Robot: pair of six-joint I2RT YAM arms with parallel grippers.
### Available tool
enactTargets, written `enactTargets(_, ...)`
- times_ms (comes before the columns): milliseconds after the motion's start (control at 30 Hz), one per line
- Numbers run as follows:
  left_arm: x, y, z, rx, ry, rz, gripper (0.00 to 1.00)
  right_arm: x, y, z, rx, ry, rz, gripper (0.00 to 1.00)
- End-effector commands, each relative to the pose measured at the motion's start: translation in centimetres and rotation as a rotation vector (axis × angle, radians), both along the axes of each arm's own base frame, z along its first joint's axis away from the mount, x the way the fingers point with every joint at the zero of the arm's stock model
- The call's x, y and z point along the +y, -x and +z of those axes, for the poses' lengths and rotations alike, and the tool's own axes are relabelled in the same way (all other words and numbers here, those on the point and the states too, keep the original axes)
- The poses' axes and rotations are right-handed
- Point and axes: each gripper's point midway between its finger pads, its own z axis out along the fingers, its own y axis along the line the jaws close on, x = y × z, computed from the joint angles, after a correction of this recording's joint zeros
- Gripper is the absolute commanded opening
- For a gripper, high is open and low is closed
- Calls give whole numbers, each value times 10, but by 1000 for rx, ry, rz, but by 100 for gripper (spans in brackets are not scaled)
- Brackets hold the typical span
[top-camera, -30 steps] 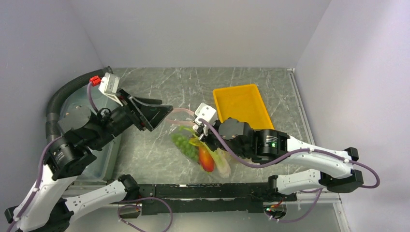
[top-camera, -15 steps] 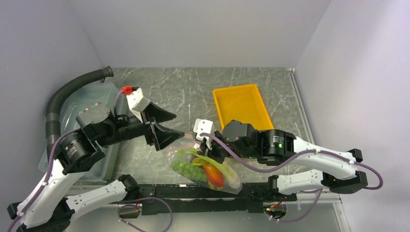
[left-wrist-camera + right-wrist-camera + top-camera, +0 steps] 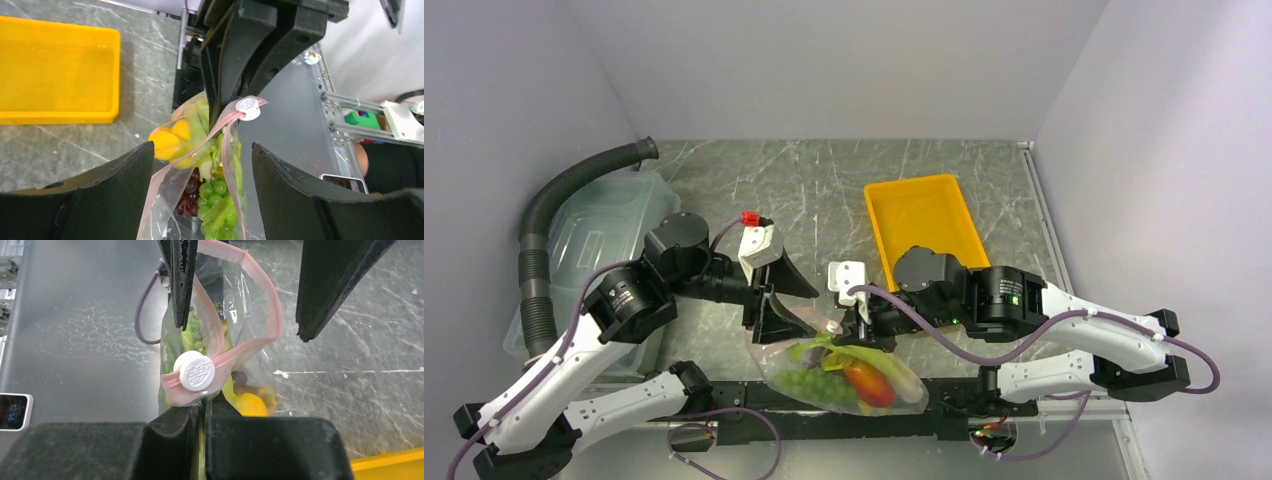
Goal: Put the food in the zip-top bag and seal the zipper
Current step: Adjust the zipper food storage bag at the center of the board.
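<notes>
The clear zip-top bag (image 3: 844, 375) hangs from my right gripper above the table's near edge, holding green grapes (image 3: 809, 383), a red-orange fruit (image 3: 867, 383) and a pale leek (image 3: 906, 377). The left wrist view shows round yellow fruit (image 3: 170, 142) and dark grapes (image 3: 192, 185) inside. My right gripper (image 3: 861, 325) is shut on the bag's edge just below the white slider (image 3: 195, 371). The pink zipper (image 3: 274, 305) gapes in a loop beyond the slider. My left gripper (image 3: 786, 300) is open, with one finger on each side of the bag's mouth (image 3: 188, 152).
The yellow tray (image 3: 922, 215) stands behind the right arm. A translucent lidded bin (image 3: 594, 230) and a grey ribbed hose (image 3: 554, 195) are at the far left. A metal rail (image 3: 754, 395) runs along the near edge under the bag.
My left gripper has swung right and toward the near edge, and now straddles the bag's mouth. My right gripper has drawn the bag nearer the front edge.
</notes>
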Motion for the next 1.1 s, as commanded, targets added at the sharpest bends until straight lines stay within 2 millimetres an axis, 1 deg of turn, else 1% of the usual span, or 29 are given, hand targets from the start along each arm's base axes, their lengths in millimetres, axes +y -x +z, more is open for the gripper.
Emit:
enactTargets(0,1,19,6,-34,43,-129,75,7,9,56,-19,-175,61,0)
enactTargets(333,1,28,-7,7,26,-191,74,12,13,71,0,-201,78,0)
enactTargets(400,1,29,-8,10,22,-196,72,13,14,72,0,-199,84,0)
enactTargets(500,1,29,-10,14,12,-198,67,13,14,74,-2,-198,83,0)
enactTargets(567,2,29,-12,17,5,-196,61,13,13,75,-3,-200,81,0)
enactTargets(600,2,29,-12,19,3,-198,57,12,13,76,-3,-202,82,0)
enactTargets(700,4,31,-15,19,-6,-198,39,10,12,78,-4,-209,71,0)
enactTargets(867,9,34,-16,15,-8,-195,16,10,9,78,0,-209,46,0)
enactTargets(933,10,34,-15,11,-6,-195,0,10,8,78,5,-209,36,0)
enactTargets(1067,11,36,-11,-3,4,-198,0,11,5,77,12,-204,13,0)
